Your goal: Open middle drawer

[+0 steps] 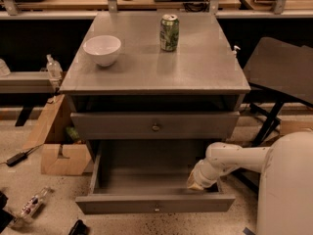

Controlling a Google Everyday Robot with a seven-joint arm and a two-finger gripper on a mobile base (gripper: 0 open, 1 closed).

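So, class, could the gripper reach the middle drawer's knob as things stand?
Probably yes. The gripper sits low at the right of the open bottom drawer, just below the middle drawer. The knob faces out with nothing in front, so the way up looks free.

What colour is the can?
The can is green, camera view; the gripper is by the right side of the open bottom drawer.

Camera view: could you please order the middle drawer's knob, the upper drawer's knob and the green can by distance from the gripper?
The gripper is in the open middle drawer, right side.
1. Middle drawer's knob, front centre.
2. Upper drawer's knob, above-left.
3. Green can, tabletop rear.
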